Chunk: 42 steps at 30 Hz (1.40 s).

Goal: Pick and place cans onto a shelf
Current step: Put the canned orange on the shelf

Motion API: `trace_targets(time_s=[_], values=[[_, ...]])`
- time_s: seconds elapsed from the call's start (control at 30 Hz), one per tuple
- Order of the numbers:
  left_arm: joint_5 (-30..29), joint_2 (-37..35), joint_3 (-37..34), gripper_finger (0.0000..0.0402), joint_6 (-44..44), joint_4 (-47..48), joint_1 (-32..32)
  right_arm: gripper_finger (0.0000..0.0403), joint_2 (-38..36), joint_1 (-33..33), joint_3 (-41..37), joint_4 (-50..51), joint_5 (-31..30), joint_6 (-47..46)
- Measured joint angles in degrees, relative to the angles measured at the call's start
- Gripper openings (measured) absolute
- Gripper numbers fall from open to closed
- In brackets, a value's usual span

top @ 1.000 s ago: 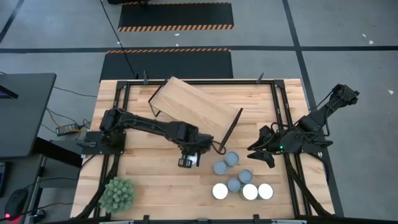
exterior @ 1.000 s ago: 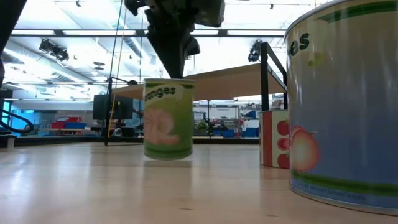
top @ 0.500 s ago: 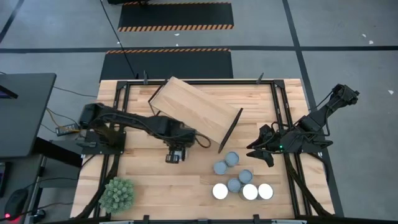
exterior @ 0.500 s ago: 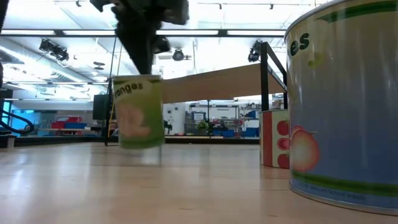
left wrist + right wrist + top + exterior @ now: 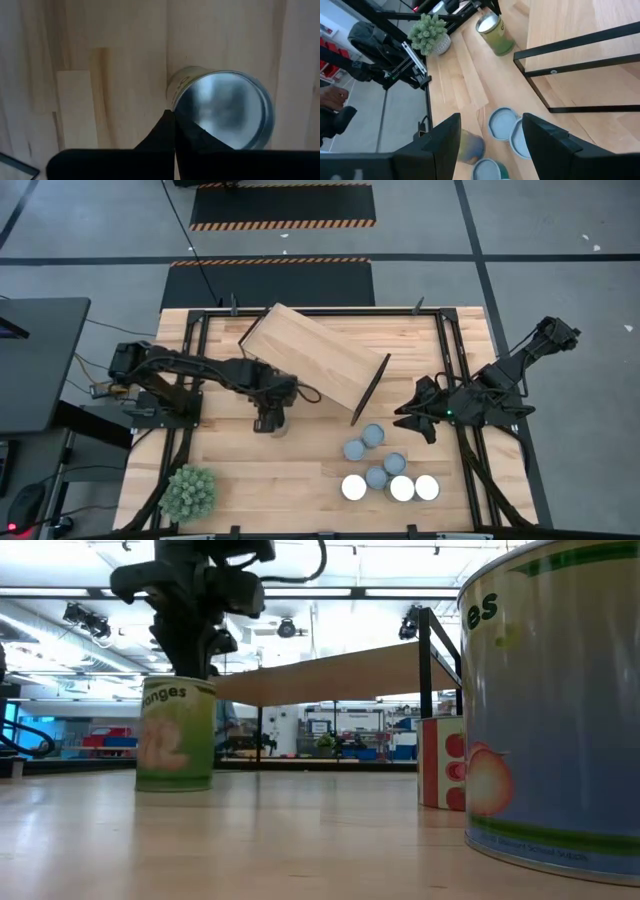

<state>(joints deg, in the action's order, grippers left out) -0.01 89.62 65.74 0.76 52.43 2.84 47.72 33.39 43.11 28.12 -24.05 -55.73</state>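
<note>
Left gripper [image 5: 270, 423] is fully closed, its two fingers pressed together on the rim of a green-labelled can [image 5: 177, 733]. It holds this can near the middle of the tabletop [image 5: 250, 470], just in front of the shelf's near-left leg; whether the can touches the wood, I cannot tell. Right gripper [image 5: 405, 418] waits near the right edge with its fingers [image 5: 445, 137] about half apart and nothing between them.

The shelf [image 5: 310, 355] stands skewed across the far half of the tabletop, and its board carries nothing. Seven more cans [image 5: 378, 465] stand close together toward the near-right corner. A wide bare strip of tabletop lies between the held can and this group. A spiky green plant ball [image 5: 188, 491] sits at the near-left corner, well apart from the left gripper.
</note>
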Motion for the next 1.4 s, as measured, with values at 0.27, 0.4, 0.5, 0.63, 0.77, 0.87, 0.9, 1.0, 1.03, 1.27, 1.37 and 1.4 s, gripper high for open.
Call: trace_targets(time_s=[0.27,0.4,0.5,0.63,0.77,0.87,0.9,1.0,1.03,1.27,1.37,1.4], values=[[1.39,0.18,0.24,0.0005,-1.88,-1.8,-0.73,0.0219,0.0,-1.53,0.0,-0.23,0.04,-0.02],[1.37,0.18,0.26,0.0032,-0.76,-1.71,-0.74,0.0219,0.0,-2.13,0.0,-0.3,0.04,0.24],[1.37,0.18,0.26,0.006,0.93,-1.72,-0.65,0.0219,0.0,-2.51,0.0,-0.37,0.04,0.26],[1.32,0.2,1.26,0.0097,3.08,-1.49,-0.62,0.0219,0.0,-2.52,0.0,-0.59,-0.12,0.29],[1.24,0.2,3.56,0.0135,3.08,-1.49,-0.65,0.0219,0.0,-2.54,0.0,-1.21,-0.22,0.38],[1.22,0.2,4.81,0.0169,4.12,-1.28,-0.65,0.0219,0.0,-2.53,0.0,-1.23,-0.24,0.38],[1.28,0.2,5.01,0.0182,4.86,-1.23,-0.65,0.0219,0.0,-2.54,0.0,-1.28,-0.3,0.37],[3.51,0.2,5.27,0.0231,7.4,-1.1,-0.22,0.0219,0.0,-2.54,0.0,-1.32,-0.33,0.4],[4.43,0.2,5.27,0.0251,7.63,-1.07,-0.03,0.0219,0.0,-2.54,0.0,-1.32,-0.35,0.4],[5.83,0.2,5.27,0.0384,7.62,-1.48,1.53,0.0219,0.0,-2.51,0.0,-1.32,-1.56,0.42],[5.72,0.2,5.27,0.0392,7.24,-1.17,1.63,0.0219,0.0,-2.51,0.0,-1.32,-1.88,0.44],[5.72,0.2,5.26,0.0391,7.14,-1.15,1.63,0.0219,0.0,-2.51,0.0,-1.32,-1.88,0.58]])
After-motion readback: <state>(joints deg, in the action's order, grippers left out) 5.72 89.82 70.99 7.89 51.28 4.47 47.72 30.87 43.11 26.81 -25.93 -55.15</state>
